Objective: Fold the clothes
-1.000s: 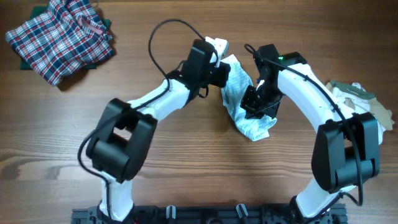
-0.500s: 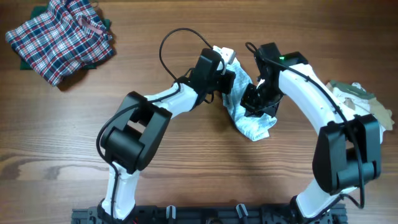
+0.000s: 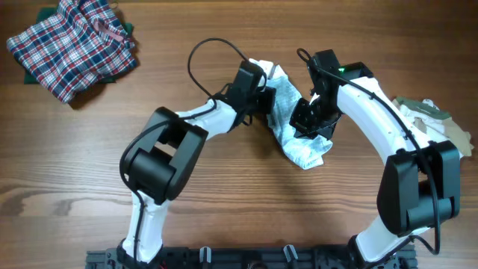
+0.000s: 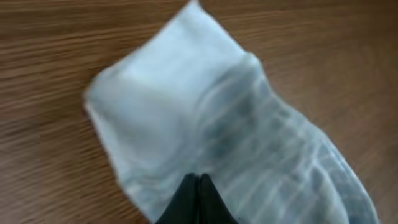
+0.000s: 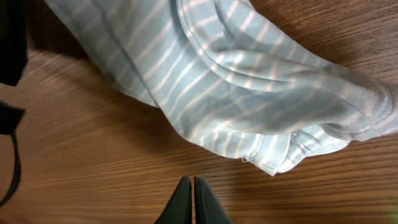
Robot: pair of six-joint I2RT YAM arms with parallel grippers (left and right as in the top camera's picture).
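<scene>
The pale blue-white striped garment (image 3: 302,149) lies crumpled on the wooden table between my two grippers. My left gripper (image 3: 270,97) is at its upper left end; in the left wrist view the jaws (image 4: 199,179) are shut with the cloth (image 4: 217,112) spreading out from the tips, so it looks pinched. My right gripper (image 3: 308,123) is over the garment's right side. In the right wrist view its jaws (image 5: 193,182) are shut and empty over bare wood, just short of the garment's hem (image 5: 236,81).
A red-white-blue plaid garment (image 3: 71,45) lies at the far left back on something dark green. Beige and white garments (image 3: 429,119) are piled at the right edge beside my right arm. A black cable (image 3: 213,48) loops above my left arm.
My left arm swung its elbow right and its gripper shifted a little, carrying the garment's white upper end down and sideways. My right gripper has hardly moved.
</scene>
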